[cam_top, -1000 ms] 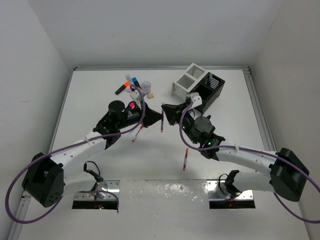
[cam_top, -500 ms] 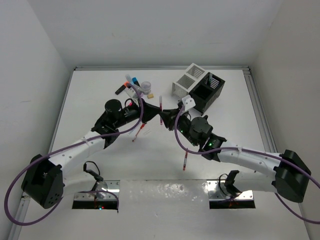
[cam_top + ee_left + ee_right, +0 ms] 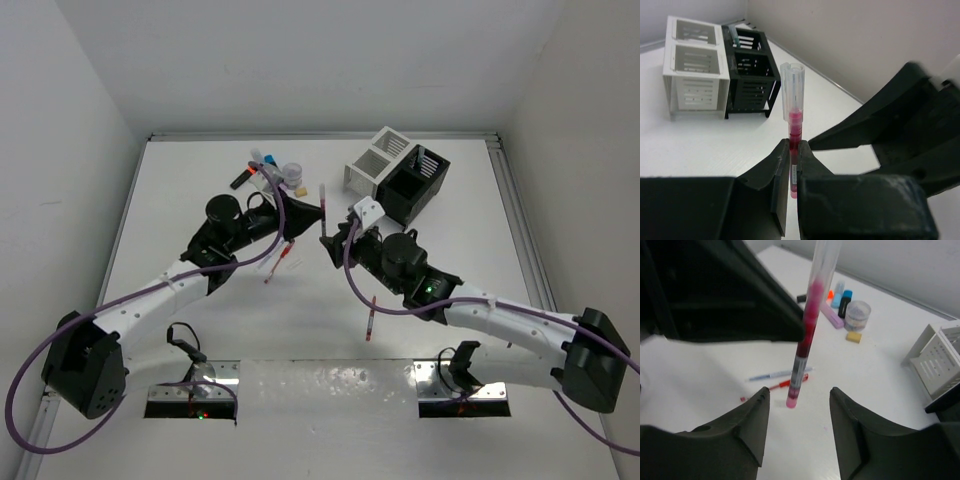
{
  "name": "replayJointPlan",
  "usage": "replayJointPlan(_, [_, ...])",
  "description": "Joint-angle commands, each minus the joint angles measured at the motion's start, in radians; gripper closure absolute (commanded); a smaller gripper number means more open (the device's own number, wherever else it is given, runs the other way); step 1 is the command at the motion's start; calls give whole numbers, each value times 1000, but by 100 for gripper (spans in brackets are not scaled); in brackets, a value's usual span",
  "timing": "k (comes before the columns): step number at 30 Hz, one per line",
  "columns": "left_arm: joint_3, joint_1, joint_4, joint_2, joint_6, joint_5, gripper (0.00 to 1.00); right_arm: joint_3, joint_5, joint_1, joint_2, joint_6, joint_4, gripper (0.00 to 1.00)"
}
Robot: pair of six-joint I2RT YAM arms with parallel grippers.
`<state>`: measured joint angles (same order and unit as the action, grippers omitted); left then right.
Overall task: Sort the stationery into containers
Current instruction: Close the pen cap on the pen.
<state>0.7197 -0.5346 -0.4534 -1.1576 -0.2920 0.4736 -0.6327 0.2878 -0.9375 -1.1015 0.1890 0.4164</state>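
Left gripper (image 3: 794, 167) clamped on the red pen (image 3: 795, 122), low on the barrel. Pen is upright, clear cap on top, held off the table (image 3: 200, 190).

Right gripper (image 3: 797, 402) has its jaws apart, one finger each side of the pen's lower end. There's a gap on both sides, so no contact.

In the top view both claws meet mid-frame, tip to tip.

White box (image 3: 368, 165) and black box (image 3: 420, 185) are joined, upper right of centre, near the grippers but apart from them.

On the table, upper centre-left: highlighters (image 3: 841, 294), tape roll (image 3: 858, 315) and eraser (image 3: 854, 337), bunched together.

Two thin pens (image 3: 777, 380) lie flat below the left gripper. Another red pen on the table (image 3: 371, 318), lower centre.
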Motion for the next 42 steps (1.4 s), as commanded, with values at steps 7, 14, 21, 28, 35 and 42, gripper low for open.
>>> replayJointPlan(7, [58, 8, -51, 56, 14, 91, 100, -55, -72, 20, -63, -51, 10, 48])
replayJointPlan(14, [52, 7, -34, 61, 14, 92, 100, -42, -50, 48, -61, -25, 113, 49])
replayJointPlan(21, [34, 7, -56, 53, 1, 91, 100, -47, -98, 59, -93, 18, 160, 75])
replayJointPlan(28, [20, 7, -80, 44, -6, 79, 100, -45, -133, 59, -113, 26, 205, 100])
replayJointPlan(35, [3, 7, -136, 36, -38, 69, 88, -28, -148, 58, -106, 23, 236, 100])
replayJointPlan(42, [-2, -1, -143, 36, 20, 204, 87, -13, -160, 60, -98, 24, 277, 100])
